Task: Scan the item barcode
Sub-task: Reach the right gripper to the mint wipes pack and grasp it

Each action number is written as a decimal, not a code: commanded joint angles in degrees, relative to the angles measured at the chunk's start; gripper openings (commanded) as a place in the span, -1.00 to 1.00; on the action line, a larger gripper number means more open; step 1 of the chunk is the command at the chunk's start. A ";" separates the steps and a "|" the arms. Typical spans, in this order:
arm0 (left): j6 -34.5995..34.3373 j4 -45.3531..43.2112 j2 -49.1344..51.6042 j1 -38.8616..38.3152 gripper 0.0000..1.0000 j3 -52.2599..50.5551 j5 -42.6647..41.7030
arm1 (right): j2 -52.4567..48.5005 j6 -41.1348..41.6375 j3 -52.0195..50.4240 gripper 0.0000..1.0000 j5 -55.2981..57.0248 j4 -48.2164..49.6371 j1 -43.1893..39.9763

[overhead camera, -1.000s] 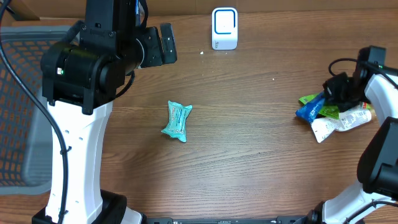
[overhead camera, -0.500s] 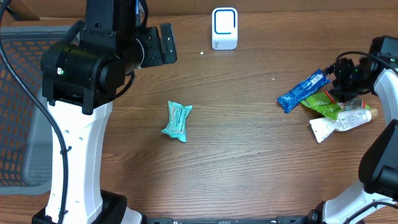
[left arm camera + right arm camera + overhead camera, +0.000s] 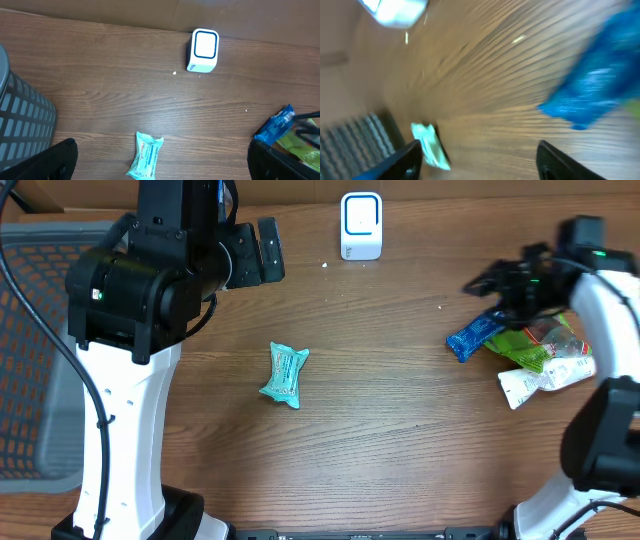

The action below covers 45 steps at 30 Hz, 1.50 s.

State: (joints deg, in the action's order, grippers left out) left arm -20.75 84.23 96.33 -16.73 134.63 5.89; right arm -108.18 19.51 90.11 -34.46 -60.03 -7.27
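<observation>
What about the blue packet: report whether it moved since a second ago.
Yes: the blue packet shifted left, away from the white pouch.

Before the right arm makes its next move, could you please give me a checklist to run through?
1. Right gripper empty: ok, jaws apart, nothing between them.
2. Blue packet lying on the table, free of the gripper: ok.
3. Blue packet clear of other packets: not ok, its end lies against the green packet.
4. Barcode on the blue packet facing up: cannot tell.
5. Scanner unobstructed: ok, nothing stands in front of it.
6. Left gripper out of the way: ok, open, empty, far over on the left.
</observation>
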 commanded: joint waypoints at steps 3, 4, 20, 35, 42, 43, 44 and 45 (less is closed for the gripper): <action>1.07 -0.22 -0.76 0.20 1.00 0.85 0.66 | 0.81 -3.10 1.46 0.57 5.86 1.81 13.42; 1.07 -0.22 -0.76 0.20 1.00 0.85 0.66 | 0.81 -2.54 1.46 0.58 8.13 2.45 16.59; 1.07 -0.22 -0.76 0.20 1.00 0.85 0.66 | -1.31 25.66 -0.96 0.90 21.14 13.66 38.58; 7.28 -0.24 -0.90 0.22 0.99 0.87 7.69 | -13.29 32.61 -0.98 0.86 21.20 25.27 48.70; 7.26 -0.28 -0.87 0.22 0.99 0.85 7.78 | -15.89 32.63 -0.98 0.69 21.90 28.50 50.73; 7.15 -0.26 -0.87 0.22 0.99 0.85 7.39 | -16.24 32.63 -0.98 0.67 22.05 28.79 50.99; 7.08 -0.35 -0.87 0.20 1.00 0.85 7.08 | -16.79 32.65 -0.98 0.62 22.27 29.03 51.17; 7.17 -0.39 -0.87 0.22 0.99 0.85 7.26 | -17.03 32.63 -0.98 0.59 22.45 29.22 51.34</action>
State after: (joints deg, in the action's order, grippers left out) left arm -14.76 84.07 96.33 -16.73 134.63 12.27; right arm -123.31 51.77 89.34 -13.10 -31.29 43.27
